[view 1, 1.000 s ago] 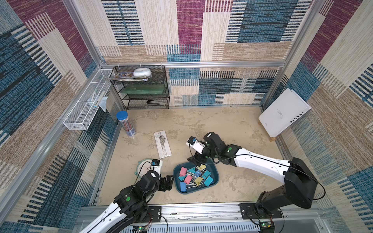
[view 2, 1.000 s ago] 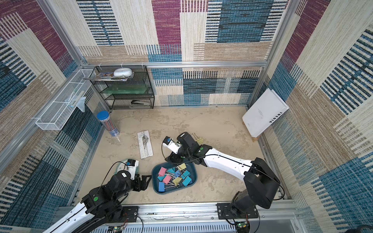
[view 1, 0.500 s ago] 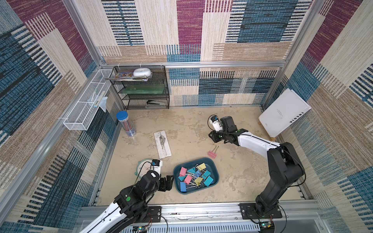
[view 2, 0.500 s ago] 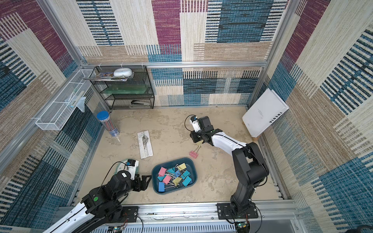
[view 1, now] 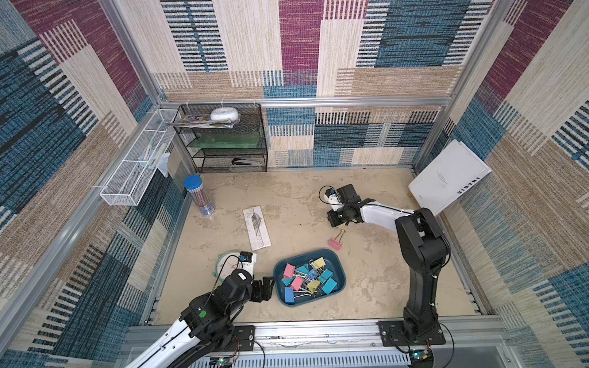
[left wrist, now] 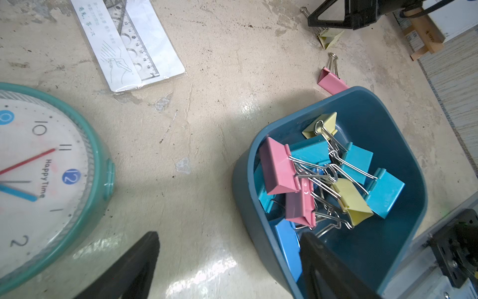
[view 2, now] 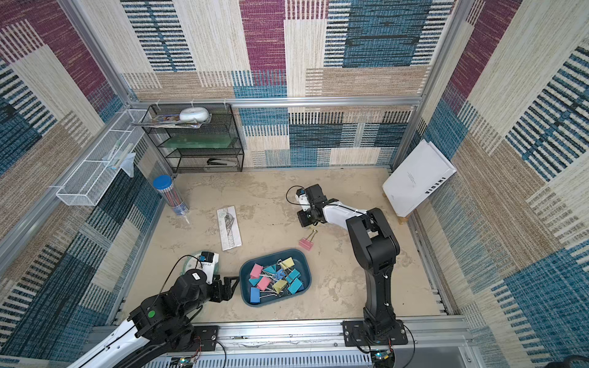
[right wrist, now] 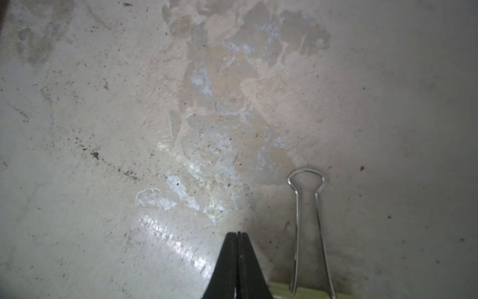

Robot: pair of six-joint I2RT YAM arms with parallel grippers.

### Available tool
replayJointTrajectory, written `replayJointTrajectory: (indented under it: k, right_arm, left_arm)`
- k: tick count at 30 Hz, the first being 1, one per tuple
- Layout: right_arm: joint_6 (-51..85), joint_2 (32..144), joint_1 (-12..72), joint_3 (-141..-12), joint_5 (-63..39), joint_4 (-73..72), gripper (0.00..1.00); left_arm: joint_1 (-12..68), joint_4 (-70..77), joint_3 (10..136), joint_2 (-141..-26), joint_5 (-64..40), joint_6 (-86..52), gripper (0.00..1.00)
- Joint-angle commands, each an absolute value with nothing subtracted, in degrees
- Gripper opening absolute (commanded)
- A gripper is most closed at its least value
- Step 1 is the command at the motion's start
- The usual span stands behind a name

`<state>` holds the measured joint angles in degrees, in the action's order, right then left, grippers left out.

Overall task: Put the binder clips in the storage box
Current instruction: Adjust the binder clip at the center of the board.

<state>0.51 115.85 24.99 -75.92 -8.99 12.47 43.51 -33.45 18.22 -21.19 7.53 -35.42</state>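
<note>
The dark teal storage box [view 1: 331, 255] [view 2: 304, 258] [left wrist: 388, 108] sits near the front edge and holds several pink, yellow, teal and blue binder clips [view 1: 306, 280] [view 2: 274, 280] [left wrist: 323, 176]. A pink clip [view 1: 335, 243] [view 2: 306, 243] [left wrist: 331, 82] lies on the table just behind the box. Farther back, my right gripper [view 1: 334, 221] [view 2: 304, 220] [right wrist: 237, 233] points down at the table, shut, with its fingers pressed together and nothing visible between them. A yellow clip [left wrist: 329, 37] [right wrist: 280, 291] lies right beside it. My left gripper [view 1: 264, 288] [view 2: 228, 286] [left wrist: 229, 234] is open, just left of the box.
A teal-rimmed clock [view 1: 226, 266] [left wrist: 38, 168] lies left of the box, partly under my left arm. A ruler in a clear sleeve [view 1: 256, 227] [left wrist: 126, 44] lies behind it. A pencil tube [view 1: 197, 196], a black mesh rack [view 1: 223, 140], a white wire basket [view 1: 137, 169] and a leaning white book [view 1: 449, 176] line the edges.
My right arm swung from the box's back edge to the back right, came down to the table and shut its jaws. The left arm has not moved.
</note>
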Motion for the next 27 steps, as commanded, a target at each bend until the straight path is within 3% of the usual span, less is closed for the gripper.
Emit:
replayJointTrajectory:
  k: [1, 12, 16, 19, 21, 25, 27]
  right_arm:
    - [0.1, 118.1, 24.7, -78.3, -5.8, 15.8, 0.08]
    - [2.0, 121.1, 20.2, -82.4, -1.7, 17.9, 0.06]
    - [0.9, 118.3, 20.1, -81.0, -5.0, 16.1, 0.13]
    - [0.9, 113.7, 20.2, -78.6, -7.0, 13.4, 0.43]
    - [1.0, 110.7, 20.2, -77.1, -8.0, 12.0, 0.57]
    - [1.7, 107.0, 20.2, -77.2, -7.8, 14.2, 0.7]
    - [3.0, 106.7, 20.2, -78.4, -5.0, 18.4, 0.72]
  left_arm:
    - [43.5, -32.9, 18.4, -21.2, 7.8, -35.1, 0.89]
    - [43.5, -32.8, 18.4, -21.1, 7.7, -35.0, 0.89]
    - [43.5, -32.8, 18.4, -21.1, 7.7, -35.1, 0.89]
    - [43.4, -32.8, 18.4, -21.2, 7.6, -35.0, 0.89]
    - [43.5, -32.7, 18.3, -21.1, 7.7, -35.0, 0.89]
    - [43.5, -32.7, 18.3, -21.2, 7.6, -35.0, 0.89]
    - [43.5, -32.7, 18.3, -21.2, 7.6, -35.1, 0.89]
